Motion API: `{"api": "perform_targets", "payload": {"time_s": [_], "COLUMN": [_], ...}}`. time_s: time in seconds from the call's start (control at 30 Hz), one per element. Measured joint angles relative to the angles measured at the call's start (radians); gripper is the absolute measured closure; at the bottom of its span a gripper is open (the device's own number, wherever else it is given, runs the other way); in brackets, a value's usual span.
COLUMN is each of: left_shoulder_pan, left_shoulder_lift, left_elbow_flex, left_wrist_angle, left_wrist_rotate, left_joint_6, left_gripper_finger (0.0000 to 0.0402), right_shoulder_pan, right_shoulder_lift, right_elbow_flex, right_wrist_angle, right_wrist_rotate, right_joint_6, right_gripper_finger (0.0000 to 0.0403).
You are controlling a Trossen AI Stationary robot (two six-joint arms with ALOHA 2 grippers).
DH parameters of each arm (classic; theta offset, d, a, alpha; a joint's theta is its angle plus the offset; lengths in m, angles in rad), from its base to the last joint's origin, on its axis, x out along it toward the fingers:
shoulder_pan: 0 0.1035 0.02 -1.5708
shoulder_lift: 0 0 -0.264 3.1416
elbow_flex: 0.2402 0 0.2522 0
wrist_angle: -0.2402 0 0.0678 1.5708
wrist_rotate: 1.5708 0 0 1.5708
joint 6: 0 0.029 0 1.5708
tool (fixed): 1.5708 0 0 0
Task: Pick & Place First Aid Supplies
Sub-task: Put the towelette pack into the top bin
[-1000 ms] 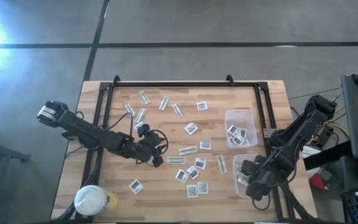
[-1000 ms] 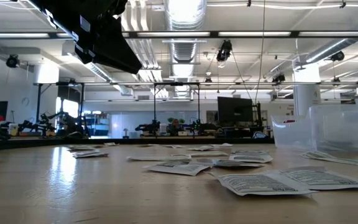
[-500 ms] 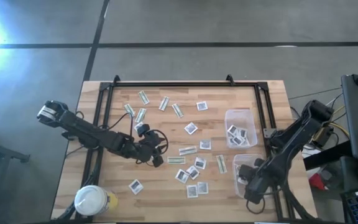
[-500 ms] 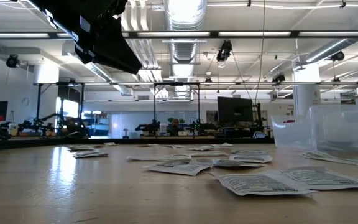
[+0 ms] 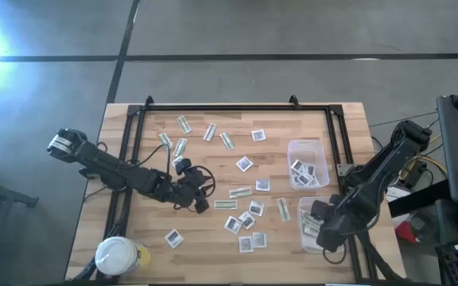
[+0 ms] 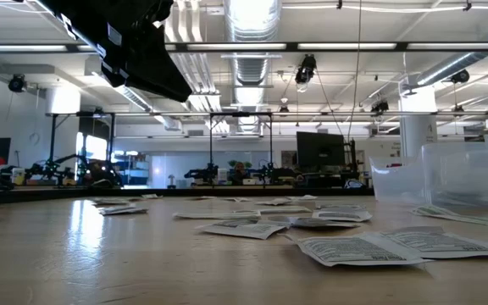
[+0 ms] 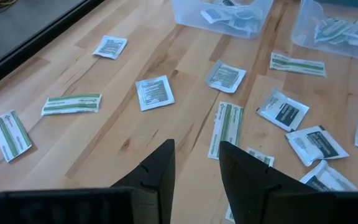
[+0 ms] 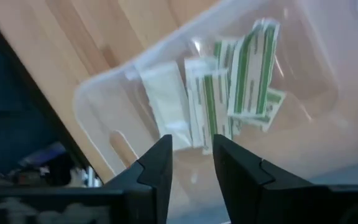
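Many first aid supplies lie flat and scattered on the wooden table: square white packets [image 5: 245,164] [image 7: 155,93] and narrow green-and-white strips [image 5: 240,191] [image 7: 227,127]. My left gripper [image 5: 203,200] [image 7: 196,163] hovers open above the table's middle-left, with nothing between its fingers. My right gripper [image 5: 325,233] [image 8: 191,163] points down, open, over the near clear tub [image 5: 312,221]. Several green-and-white strips [image 8: 241,81] lie loose in that tub. The far tub [image 5: 307,163] holds white packets.
A white-lidded round jar [image 5: 118,256] stands at the near left corner. A black frame [image 5: 237,106] runs along the table's far, left and right sides. In the low view, packets [image 6: 354,248] lie close in front and a clear tub [image 6: 468,182] stands at the right.
My right arm has shifted a little toward the table's near edge and come back, and it stays over the near tub. The packets on the table lie as before.
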Motion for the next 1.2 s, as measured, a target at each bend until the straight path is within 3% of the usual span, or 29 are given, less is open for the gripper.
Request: {"api": "perform_targets", "payload": {"time_s": [0.33,0.57,0.7,1.0,1.2], "left_shoulder_pan": [0.013,0.045,0.064,0.075,0.076], "left_shoulder_lift": [-0.005,-0.011,-0.012,-0.013,-0.013], "left_elbow_flex": [0.006,0.049,0.084,0.137,0.186], "left_wrist_angle": [-0.077,-0.299,-0.425,-0.511,-0.609], "left_wrist_rotate": [-0.009,0.002,0.035,0.041,0.043], "left_joint_6": [-0.013,-0.096,-0.142,-0.141,-0.143], "left_gripper_finger": [0.0282,0.0282,0.0282,0.0280,0.0239], "right_shoulder_pan": [0.000,-0.001,-0.001,-0.001,-0.001], "right_shoulder_lift": [-0.134,-0.159,-0.158,-0.148,-0.146], "right_elbow_flex": [0.000,0.000,0.000,0.000,0.000], "right_wrist_angle": [0.002,0.003,0.003,0.003,0.003], "right_wrist_rotate": [0.238,0.348,0.380,0.393,0.393], "right_joint_6": [-0.018,-0.043,-0.071,-0.076,-0.076], "right_gripper_finger": [0.0309,0.0324,0.0331,0.0329,0.0321]}}
